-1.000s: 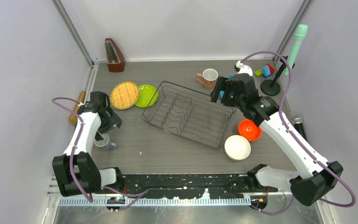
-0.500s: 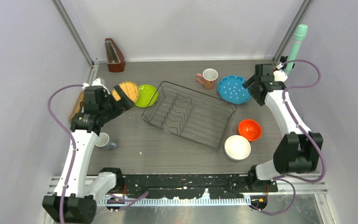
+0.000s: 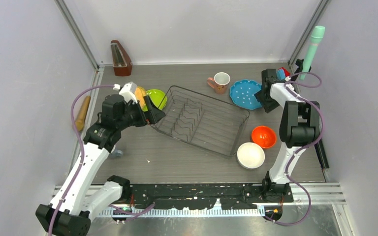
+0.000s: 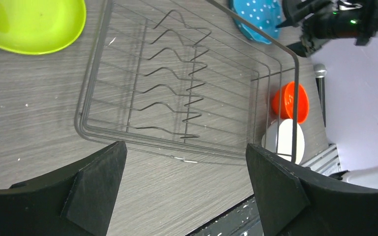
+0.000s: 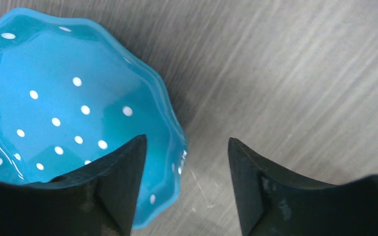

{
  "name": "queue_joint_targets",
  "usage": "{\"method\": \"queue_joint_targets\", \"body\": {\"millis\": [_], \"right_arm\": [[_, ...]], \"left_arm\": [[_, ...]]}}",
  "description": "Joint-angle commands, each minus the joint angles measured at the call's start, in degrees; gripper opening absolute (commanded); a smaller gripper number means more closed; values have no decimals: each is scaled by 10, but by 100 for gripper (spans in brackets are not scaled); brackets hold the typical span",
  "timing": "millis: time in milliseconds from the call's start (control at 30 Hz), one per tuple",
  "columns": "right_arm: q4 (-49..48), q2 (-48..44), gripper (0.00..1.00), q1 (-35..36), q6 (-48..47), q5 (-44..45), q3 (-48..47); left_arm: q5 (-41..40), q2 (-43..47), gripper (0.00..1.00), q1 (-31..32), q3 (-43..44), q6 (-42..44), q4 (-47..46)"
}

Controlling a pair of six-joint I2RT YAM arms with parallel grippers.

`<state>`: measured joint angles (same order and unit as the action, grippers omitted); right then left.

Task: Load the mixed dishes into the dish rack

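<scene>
While the left tool is held spread at the left end of the dish rack, the far-right blue dotted scalloped plate is straddled at its rim by the spread right tool

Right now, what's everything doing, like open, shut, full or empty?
Dish rack: upright, empty.
Blue plate: lying flat, not gripped.
Pink mug: upright, empty.
Orange bowl: upright, empty.
White bowl: upright, empty.
Left end effector: open, empty.
Right end effector: open, straddling plate's rim.
</scene>
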<state>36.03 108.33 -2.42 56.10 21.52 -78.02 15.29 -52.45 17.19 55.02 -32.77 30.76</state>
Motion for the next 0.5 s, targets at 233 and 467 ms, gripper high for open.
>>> {"method": "queue_joint_targets", "body": {"millis": [233, 467], "right_arm": [[-53, 71, 44, -9, -3, -14, -40], [-35, 52, 0, -12, -13, 13, -34]], "left_arm": [[50, 15, 93, 3, -4, 47, -76], [83, -39, 90, 16, 19, 36, -107]]}}
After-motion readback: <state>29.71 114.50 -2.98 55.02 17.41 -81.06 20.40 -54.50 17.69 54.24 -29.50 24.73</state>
